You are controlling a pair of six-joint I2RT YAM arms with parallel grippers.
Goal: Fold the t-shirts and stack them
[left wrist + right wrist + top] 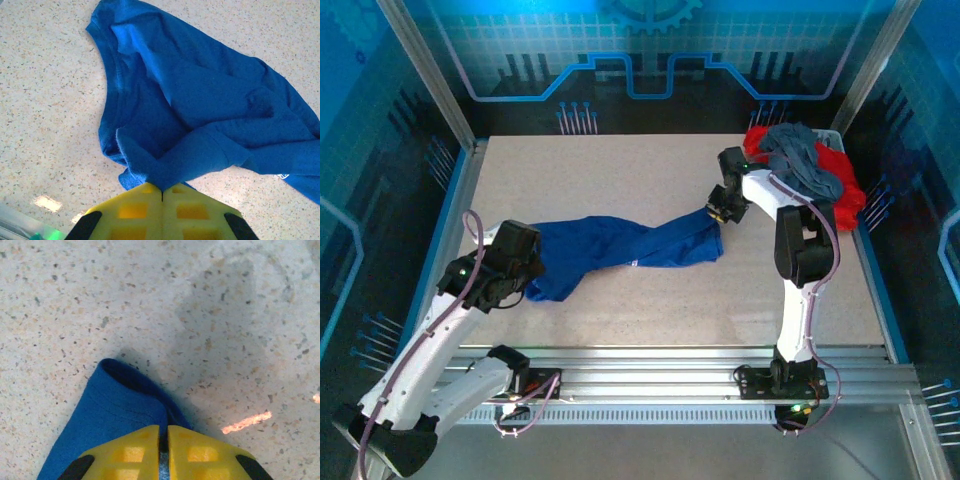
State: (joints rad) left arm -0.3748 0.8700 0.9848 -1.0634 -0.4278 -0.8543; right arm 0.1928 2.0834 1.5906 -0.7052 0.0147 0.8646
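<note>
- Top camera: the blue t-shirt (620, 248) lies stretched in a twisted band across the middle of my tabletop (620, 170), between the two arms. The left pincer (533, 272) has its left end and the right pincer (717, 212) its right end. A grey t-shirt (805, 160) sits on red t-shirts (845, 190), heaped at the far right corner, apart from the blue one.
- Left wrist camera: the left pincer (161, 192) is pressed together on a bunched corner of the blue t-shirt (200, 100). The rest of the cloth spreads away in wrinkles over the speckled tabletop (45, 100).
- Right wrist camera: the right pincer (163, 432) pinches a rolled fold of the blue t-shirt (115, 410), with bare speckled tabletop (200, 315) beyond it.
</note>
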